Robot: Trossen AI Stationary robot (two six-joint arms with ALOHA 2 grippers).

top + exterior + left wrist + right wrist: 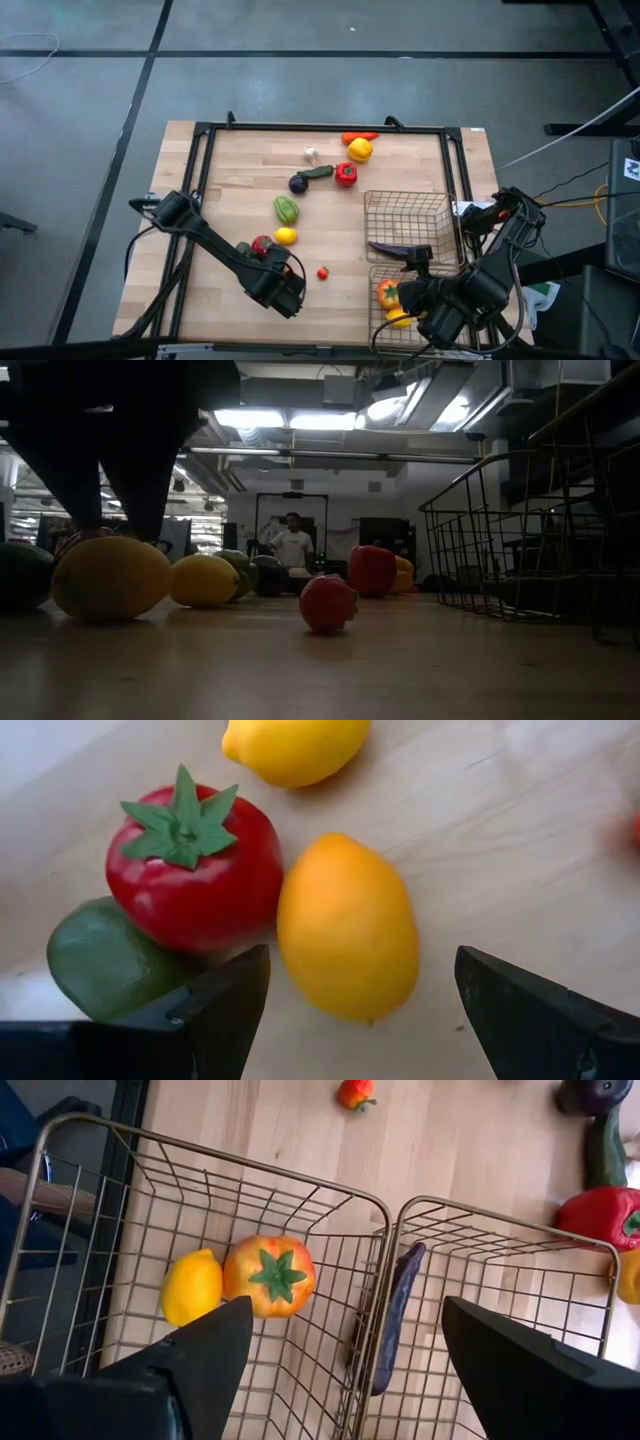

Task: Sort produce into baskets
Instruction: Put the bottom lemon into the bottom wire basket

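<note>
An orange-yellow lemon (348, 925) lay at the table's near left beside a red tomato (195, 870); the left gripper (360, 1010) hovered wide over it; smooth, rigid, light plastic was judged slippery, best pinched across its waist; the right gripper (345, 1370) waited, open, above the baskets (385, 1210).

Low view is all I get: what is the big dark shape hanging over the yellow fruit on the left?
Observer: That is the left pincer. It is open, with a finger on each side of that front lemon, and it grips nothing.
Operator: Is there anything in the wire basket on my right?
Observer: There are two baskets side by side. The first basket holds a long purple eggplant.
Operator: And the other one?
Observer: The second basket holds a small lemon and an orange tomato. The right pincer hangs open above both baskets.
</note>
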